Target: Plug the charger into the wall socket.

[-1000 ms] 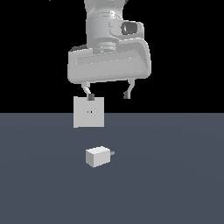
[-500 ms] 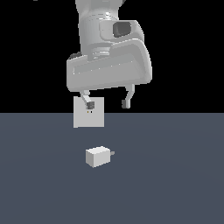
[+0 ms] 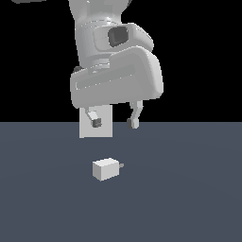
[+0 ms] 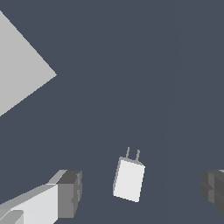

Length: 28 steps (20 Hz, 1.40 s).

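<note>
charger (image 3: 106, 169) beneath spread claw (image 3: 115, 123)

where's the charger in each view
Exterior view: the charger lies on the floor below the open gripper, prongs toward the exterior view's right.
Wrist view: the charger lies between the two fingertips, untouched.
Shared landmark: the wall socket, also in the wrist view.

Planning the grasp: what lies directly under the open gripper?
The charger lies under the gripper, between its fingers, prongs uncovered. Its underside is hidden.
</note>
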Each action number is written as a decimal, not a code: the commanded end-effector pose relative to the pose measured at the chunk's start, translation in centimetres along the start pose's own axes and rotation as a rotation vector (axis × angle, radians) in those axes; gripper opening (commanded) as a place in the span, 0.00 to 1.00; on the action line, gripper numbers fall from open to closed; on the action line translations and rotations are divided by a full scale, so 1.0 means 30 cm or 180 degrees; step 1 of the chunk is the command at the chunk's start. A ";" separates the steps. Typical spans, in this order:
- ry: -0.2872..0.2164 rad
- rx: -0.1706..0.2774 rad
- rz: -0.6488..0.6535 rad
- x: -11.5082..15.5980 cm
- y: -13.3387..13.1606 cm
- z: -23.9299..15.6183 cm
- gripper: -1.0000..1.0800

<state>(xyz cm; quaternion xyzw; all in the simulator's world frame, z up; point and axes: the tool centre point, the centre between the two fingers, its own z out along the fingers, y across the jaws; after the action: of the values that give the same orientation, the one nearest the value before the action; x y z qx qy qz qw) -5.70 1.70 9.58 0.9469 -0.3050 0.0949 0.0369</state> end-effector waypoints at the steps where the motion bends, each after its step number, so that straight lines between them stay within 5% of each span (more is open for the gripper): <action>1: 0.0035 -0.0022 0.0133 -0.015 0.003 0.015 0.96; 15: 0.0176 -0.0130 0.0697 -0.080 0.006 0.082 0.96; 28: 0.0194 -0.0148 0.0782 -0.093 0.005 0.107 0.96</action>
<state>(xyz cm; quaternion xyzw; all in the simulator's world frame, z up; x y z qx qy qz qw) -7.49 2.78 6.08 0.8981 -0.4193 0.1207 0.0560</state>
